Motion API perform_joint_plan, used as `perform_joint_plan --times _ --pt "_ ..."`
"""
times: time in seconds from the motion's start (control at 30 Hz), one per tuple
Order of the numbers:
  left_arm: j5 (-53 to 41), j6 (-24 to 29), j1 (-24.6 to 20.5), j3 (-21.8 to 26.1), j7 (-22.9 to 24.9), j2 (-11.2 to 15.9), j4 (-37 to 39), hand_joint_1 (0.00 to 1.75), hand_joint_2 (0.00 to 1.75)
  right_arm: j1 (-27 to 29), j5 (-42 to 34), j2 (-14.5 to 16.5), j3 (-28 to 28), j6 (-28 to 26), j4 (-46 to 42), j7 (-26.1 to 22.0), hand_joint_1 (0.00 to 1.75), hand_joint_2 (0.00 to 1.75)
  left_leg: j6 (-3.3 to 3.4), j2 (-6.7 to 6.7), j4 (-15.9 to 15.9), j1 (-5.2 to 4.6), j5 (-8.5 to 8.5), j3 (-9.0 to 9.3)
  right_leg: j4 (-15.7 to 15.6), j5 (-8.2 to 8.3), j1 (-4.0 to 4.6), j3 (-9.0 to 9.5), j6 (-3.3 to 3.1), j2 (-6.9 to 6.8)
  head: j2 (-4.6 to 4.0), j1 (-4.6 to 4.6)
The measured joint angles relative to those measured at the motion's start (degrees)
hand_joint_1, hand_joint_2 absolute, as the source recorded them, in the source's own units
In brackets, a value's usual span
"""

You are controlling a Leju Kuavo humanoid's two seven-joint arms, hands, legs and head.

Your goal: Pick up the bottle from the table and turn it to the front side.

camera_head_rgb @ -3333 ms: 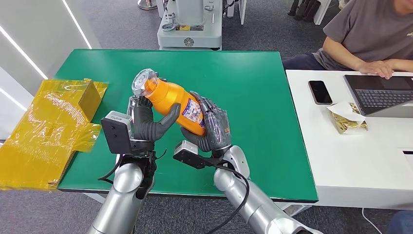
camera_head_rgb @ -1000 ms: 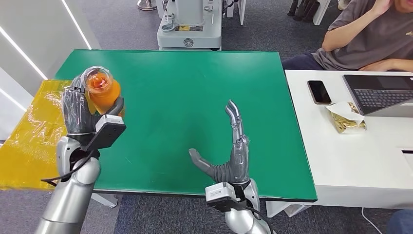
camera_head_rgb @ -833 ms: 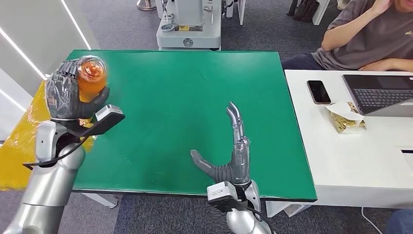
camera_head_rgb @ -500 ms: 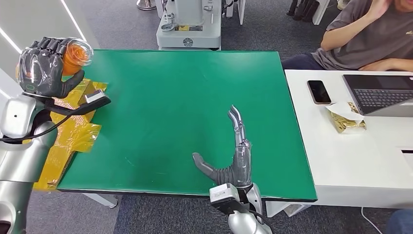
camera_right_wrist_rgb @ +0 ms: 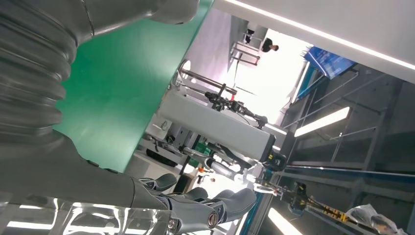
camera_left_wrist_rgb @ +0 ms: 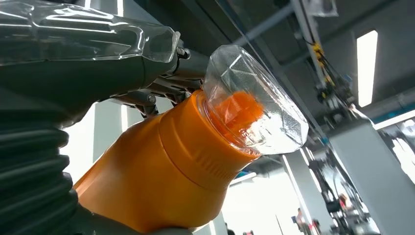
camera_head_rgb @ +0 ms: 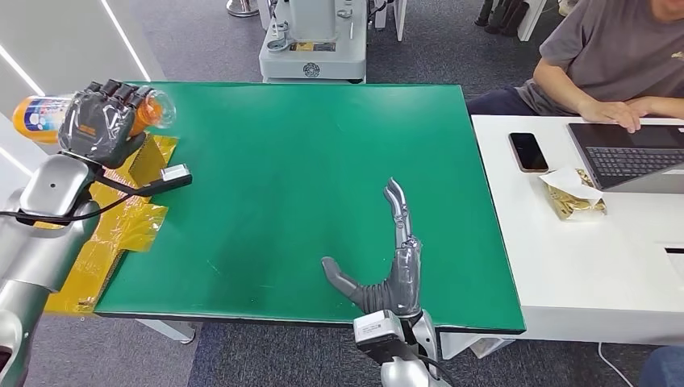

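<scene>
My left hand grips an orange bottle and holds it raised over the table's left end. The bottle lies roughly on its side, its clear cap pointing toward the table and its labelled base end pointing away to the left. In the left wrist view the orange bottle and its clear cap sit close against my left hand. My right hand stands empty over the green table near its front edge, fingers stretched upward and thumb out. The right hand also appears in its wrist view.
A cardboard box covered in yellow tape lies on the table's left end. A white desk at the right carries a phone, a laptop and a snack packet. A person sits there typing. Grey equipment stands behind the table.
My left hand carried the bottle from the table's middle across to the left end, tipping it onto its side. My right hand let go and drew back to the front edge.
</scene>
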Motion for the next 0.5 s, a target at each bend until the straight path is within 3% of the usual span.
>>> perform_joint_plan --times 0.17,0.5 --pt "-0.21 0.98 2.14 -1.02 -0.32 -0.95 4.89 1.75 1.75 1.05 0.3 -0.32 0.0 0.01 -1.76 0.52 0.0 1.75 0.0 0.0 0.0 0.0 0.0 -0.01 0.0 0.0 0.0 -0.01 0.0 0.0 0.0 0.0" --pt "1.27 -3.1 3.04 -1.34 -2.97 -1.78 12.94 1.75 1.75 1.88 1.19 -1.27 0.0 0.0 -4.13 2.26 0.0 1.75 -0.02 0.0 0.0 0.01 -0.02 -0.02 0.0 0.0 0.0 -0.02 0.0 0.0 0.0 0.01"
